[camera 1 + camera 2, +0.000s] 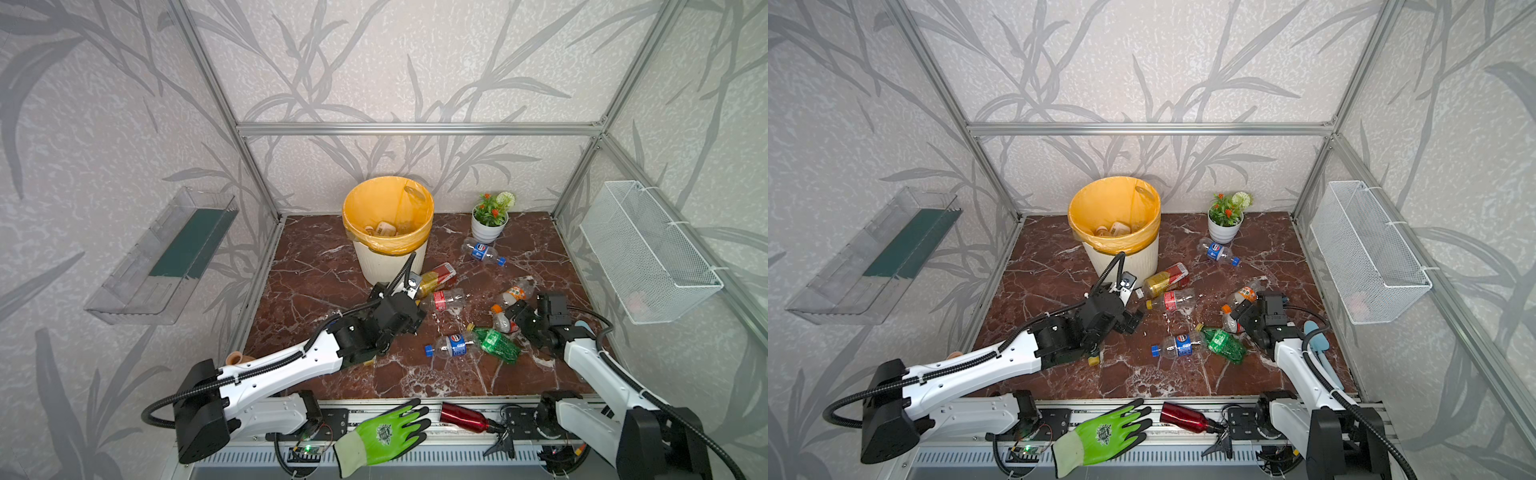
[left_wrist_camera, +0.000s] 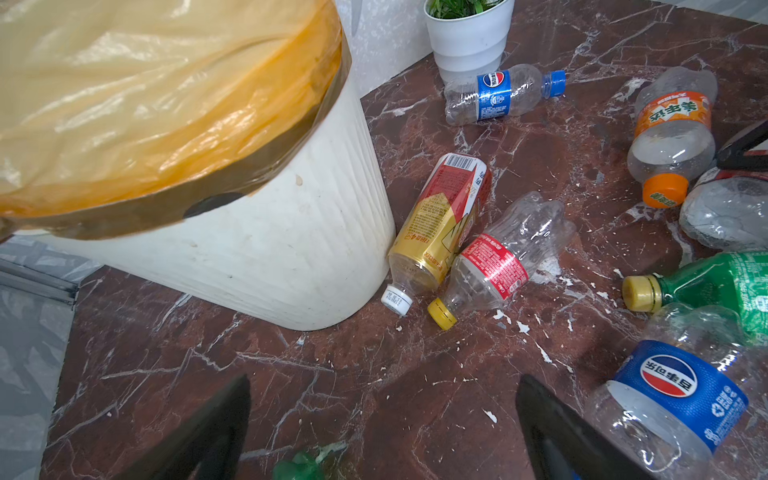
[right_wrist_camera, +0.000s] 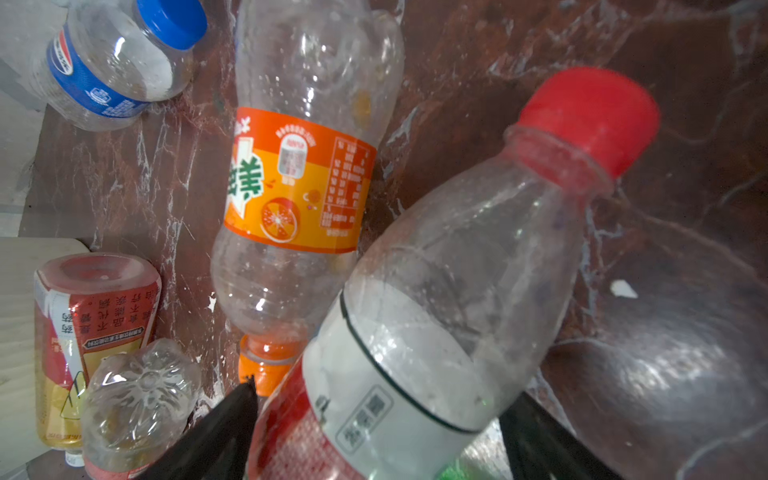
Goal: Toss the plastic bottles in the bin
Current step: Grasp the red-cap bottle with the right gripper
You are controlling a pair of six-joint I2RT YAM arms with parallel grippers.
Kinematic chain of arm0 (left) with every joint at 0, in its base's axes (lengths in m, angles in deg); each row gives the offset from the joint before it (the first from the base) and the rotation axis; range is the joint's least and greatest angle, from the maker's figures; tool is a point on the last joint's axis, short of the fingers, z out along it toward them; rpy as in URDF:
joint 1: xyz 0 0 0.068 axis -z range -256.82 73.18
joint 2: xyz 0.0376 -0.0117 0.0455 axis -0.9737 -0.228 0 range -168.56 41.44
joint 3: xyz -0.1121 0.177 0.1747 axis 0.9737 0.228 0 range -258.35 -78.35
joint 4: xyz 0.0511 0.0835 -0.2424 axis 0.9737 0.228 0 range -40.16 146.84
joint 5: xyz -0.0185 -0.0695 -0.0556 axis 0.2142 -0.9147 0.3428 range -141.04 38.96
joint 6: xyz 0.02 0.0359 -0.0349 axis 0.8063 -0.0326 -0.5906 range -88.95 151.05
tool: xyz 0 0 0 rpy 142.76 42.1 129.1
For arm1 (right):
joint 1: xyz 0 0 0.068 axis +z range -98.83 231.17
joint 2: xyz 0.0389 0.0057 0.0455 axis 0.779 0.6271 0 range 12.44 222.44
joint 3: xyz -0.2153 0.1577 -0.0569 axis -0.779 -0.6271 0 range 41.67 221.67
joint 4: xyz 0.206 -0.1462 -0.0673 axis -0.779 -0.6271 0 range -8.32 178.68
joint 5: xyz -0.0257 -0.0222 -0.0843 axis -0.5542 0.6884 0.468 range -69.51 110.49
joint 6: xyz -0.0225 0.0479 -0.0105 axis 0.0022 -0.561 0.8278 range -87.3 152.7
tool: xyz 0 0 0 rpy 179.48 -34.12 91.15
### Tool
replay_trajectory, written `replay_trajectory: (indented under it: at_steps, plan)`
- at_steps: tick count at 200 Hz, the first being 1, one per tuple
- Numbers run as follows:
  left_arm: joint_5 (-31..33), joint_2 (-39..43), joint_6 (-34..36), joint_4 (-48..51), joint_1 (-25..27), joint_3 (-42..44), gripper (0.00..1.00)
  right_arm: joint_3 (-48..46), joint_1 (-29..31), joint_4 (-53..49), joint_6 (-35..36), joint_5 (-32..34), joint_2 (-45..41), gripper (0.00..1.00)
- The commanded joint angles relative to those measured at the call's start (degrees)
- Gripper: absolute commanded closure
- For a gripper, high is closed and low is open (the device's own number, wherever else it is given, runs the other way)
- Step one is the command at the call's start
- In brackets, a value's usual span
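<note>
Left jaws apart, empty, near bin (image 1: 390, 266) | right jaws straddle red-capped bottle (image 3: 457, 270) lying on bench (image 1: 316, 291), right side; grip unclear | risk: slick bottle may squirt out, knocking orange-label bottle (image 3: 291, 178).

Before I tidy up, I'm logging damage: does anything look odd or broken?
White flakes litter the marble floor, as if chipped. The green bottle looks crushed. A green glove lies across the front rail.

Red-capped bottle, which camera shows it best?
Right wrist: the red-capped bottle fills the frame, cap to label. In both top views the right gripper hides most of it; left wrist, only a part.
</note>
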State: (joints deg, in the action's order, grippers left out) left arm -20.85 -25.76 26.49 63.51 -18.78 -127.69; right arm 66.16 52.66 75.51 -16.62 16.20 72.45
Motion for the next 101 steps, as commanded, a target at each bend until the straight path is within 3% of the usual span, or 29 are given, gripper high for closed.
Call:
replay_trajectory:
  at_steps: [1, 47, 101]
  plan:
    - [1.4, 1.2, 0.4, -0.1, 0.1, 0.7, 0.01, -1.8, -0.1, 3.0, -2.2, -0.7, 1.6, 0.10]
    - [1.3, 1.4, 0.3, 0.3, 0.1, 0.8, 0.01, -3.2, -0.1, 5.4, -3.9, 0.3, 3.4, 0.12]
    - [1.4, 1.4, 0.5, 0.2, 0.1, 0.7, 0.01, -3.3, -0.1, 4.4, -2.8, 1.8, 1.4, 0.27]
